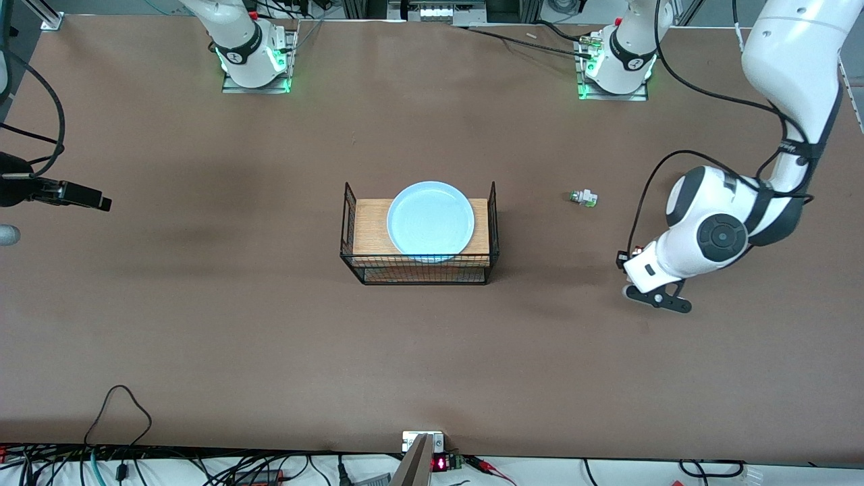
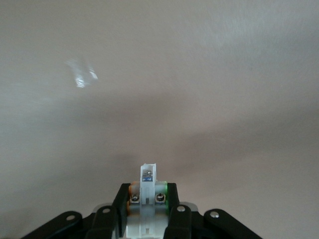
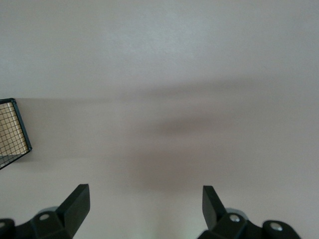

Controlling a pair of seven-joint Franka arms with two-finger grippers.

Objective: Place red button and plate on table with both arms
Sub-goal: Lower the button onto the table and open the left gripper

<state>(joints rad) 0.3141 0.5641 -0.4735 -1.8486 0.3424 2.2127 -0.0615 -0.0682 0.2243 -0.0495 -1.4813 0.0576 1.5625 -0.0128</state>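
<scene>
The pale blue plate (image 1: 430, 221) lies on top of the wooden-topped wire rack (image 1: 370, 229) at the middle of the brown table (image 1: 202, 324). My left gripper (image 1: 622, 258) hangs over the table toward the left arm's end, shut on a small whitish switch, the red button (image 2: 148, 179). A speck of red shows at the fingertips in the front view, while the left wrist view shows only the body with green and orange bits, between the black fingers (image 2: 120, 199). My right gripper (image 1: 101, 201) waits open over the right arm's end of the table, with nothing between its fingers (image 3: 77, 199).
A similar green-capped switch (image 1: 583, 198) lies on the table between the rack and the left arm. A corner of the rack (image 3: 12, 132) shows in the right wrist view. Cables and a small box run along the table edge nearest the front camera.
</scene>
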